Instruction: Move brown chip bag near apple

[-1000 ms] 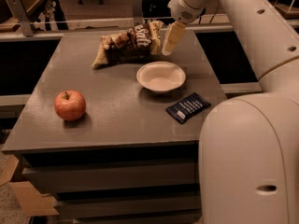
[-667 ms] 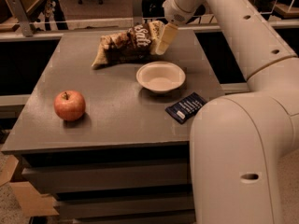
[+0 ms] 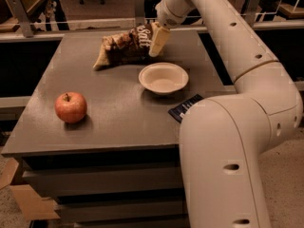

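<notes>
brown chip bag: dark brown and tan, white script "salt"; behind the bowl
apple: red-orange, dark stem; front-left of the bowl
bowl: plain off-white
wrapper: dark blue, pale markings; front-right of the bowl
bench: plain grey-brown top
hand: plain cream; behind the bowl, at the bag's right end
arm: cream-white, small dark holes

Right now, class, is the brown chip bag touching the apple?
Apart. The camera view shows bare tabletop between the brown chip bag at the back and the apple front-left; the gripper is at the bag's right end.
</notes>
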Robot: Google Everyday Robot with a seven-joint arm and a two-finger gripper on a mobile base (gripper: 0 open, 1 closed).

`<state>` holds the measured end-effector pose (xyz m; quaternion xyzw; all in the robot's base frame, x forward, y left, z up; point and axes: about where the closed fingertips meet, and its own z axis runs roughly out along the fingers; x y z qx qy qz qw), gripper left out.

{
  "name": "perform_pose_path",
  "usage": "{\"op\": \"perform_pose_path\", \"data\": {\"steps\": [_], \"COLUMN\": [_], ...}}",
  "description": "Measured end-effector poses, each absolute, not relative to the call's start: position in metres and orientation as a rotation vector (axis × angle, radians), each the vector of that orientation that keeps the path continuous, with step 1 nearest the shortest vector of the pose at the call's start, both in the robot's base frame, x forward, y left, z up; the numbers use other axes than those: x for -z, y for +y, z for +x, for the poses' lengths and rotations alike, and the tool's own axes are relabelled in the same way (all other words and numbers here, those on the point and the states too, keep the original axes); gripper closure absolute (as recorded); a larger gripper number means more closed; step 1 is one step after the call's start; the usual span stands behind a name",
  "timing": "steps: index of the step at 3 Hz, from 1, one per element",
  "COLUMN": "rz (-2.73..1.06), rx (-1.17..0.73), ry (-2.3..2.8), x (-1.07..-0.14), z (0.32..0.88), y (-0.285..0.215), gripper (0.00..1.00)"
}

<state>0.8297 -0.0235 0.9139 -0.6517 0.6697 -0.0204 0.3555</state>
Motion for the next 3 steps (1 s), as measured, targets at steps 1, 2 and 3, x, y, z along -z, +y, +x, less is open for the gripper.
{"op": "perform_pose_path", "data": {"steps": [1,2,3], "rz": [-1.701,-1.716,-1.736], "rx": [0.020,-0.011,-0.039], "ry": [1.707,1.682,1.657], "x": [-0.909,-0.911,-0.915], "z": [0.833,0.830,0.825], "y": [-0.007,0.007,0.019], "gripper": [0.00,0.19,0.41]}}
